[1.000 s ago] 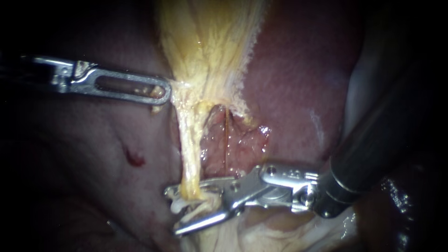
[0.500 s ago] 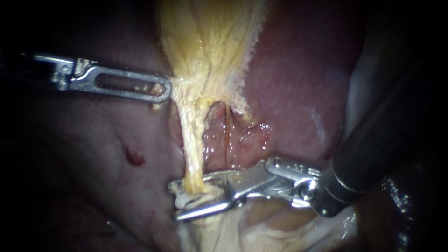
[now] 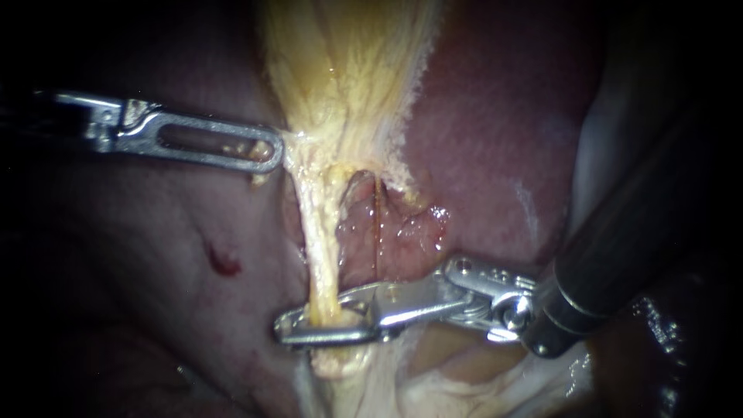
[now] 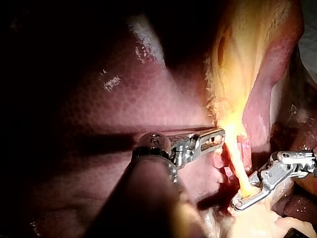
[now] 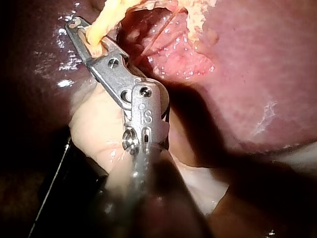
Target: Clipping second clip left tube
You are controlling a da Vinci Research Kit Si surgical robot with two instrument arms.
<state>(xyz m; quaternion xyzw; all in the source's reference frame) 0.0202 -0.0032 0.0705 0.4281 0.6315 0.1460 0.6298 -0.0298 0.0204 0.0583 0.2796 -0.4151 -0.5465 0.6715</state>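
The left tube (image 3: 319, 240) is a yellow strand running down from the gallbladder (image 3: 348, 70). My right instrument (image 3: 292, 331) comes in from the right, and its jaws are shut across the tube's lower end. No clip can be told apart from the jaws. The right wrist view shows the tube (image 5: 105, 21) pinched near the tips of my right instrument (image 5: 79, 27). My left instrument (image 3: 271, 152) holds the yellow edge of the gallbladder's neck, jaws shut on it; the left wrist view shows this instrument (image 4: 218, 135) at the same spot. A thin right tube (image 3: 377, 224) lies free.
Dark red liver (image 3: 495, 139) lies behind and around the tubes, with raw pink tissue (image 3: 402, 232) between them. Pale fatty tissue (image 3: 464, 379) sits under my right instrument's shaft. A small red spot (image 3: 223, 263) marks the liver on the left.
My right instrument's jaws, open around the left tube a second ago, have closed on it. The left instrument has held its place.
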